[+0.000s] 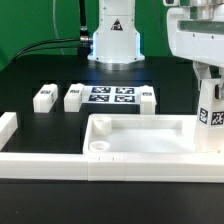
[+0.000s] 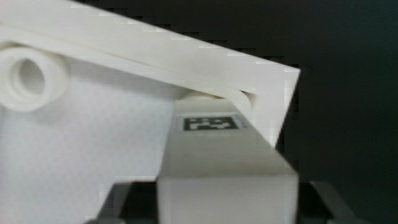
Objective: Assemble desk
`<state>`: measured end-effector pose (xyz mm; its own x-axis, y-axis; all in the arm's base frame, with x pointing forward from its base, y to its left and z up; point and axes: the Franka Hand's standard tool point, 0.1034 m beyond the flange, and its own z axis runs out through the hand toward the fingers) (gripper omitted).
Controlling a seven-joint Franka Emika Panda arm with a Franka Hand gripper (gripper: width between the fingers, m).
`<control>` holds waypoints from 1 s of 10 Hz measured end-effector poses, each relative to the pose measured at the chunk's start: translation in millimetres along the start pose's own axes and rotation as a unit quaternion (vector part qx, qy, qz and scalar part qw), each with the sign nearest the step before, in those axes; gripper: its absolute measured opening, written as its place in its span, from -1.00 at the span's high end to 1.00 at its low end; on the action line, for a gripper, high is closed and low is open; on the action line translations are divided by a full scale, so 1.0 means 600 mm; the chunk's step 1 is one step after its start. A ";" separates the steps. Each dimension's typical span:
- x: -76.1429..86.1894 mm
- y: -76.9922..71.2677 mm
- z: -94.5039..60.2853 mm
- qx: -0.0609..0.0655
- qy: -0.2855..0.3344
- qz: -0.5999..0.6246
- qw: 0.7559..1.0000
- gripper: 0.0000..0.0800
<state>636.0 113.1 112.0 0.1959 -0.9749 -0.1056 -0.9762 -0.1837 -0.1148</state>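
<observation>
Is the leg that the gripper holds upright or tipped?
Upright: the leg stands vertical between the fingers of the gripper, at a corner of the desk top.

I see a black tabletop (image 1: pixel 40 70) in front of a green backdrop (image 1: pixel 30 20). The desk top (image 1: pixel 150 132) by the tabletop's front edge is plain white all over, including its round sockets (image 1: pixel 100 147). The loose legs (image 1: pixel 74 96) are white with small black marks on top. Between them, the marker board (image 1: pixel 112 96) is white and carries four black-and-white square tags. The held leg (image 2: pixel 222 175) is white too, with black-and-white square tags (image 2: pixel 214 123). The border wall pieces (image 1: pixel 45 160) are white. The robot base (image 1: pixel 112 25) is white with a blue ring (image 1: pixel 112 44). The gripper fingers (image 2: pixel 134 205) look dark grey.
</observation>
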 end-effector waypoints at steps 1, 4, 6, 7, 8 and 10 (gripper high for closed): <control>-0.001 0.000 0.001 0.000 0.000 0.002 1.000 0.27; 0.002 -0.002 -0.002 -0.009 -0.004 -0.072 0.997 -0.55; 0.002 -0.002 -0.001 -0.008 -0.003 -0.133 0.991 -0.60; 0.002 -0.002 -0.001 -0.008 -0.004 -0.164 0.986 -0.60; 0.002 -0.002 -0.001 -0.008 -0.004 -0.198 0.980 -0.62; 0.003 -0.003 -0.002 -0.015 -0.003 -0.308 0.951 -0.62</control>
<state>637.8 111.3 113.2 0.7319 -0.6806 -0.0334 -0.6785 -0.7234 -0.1277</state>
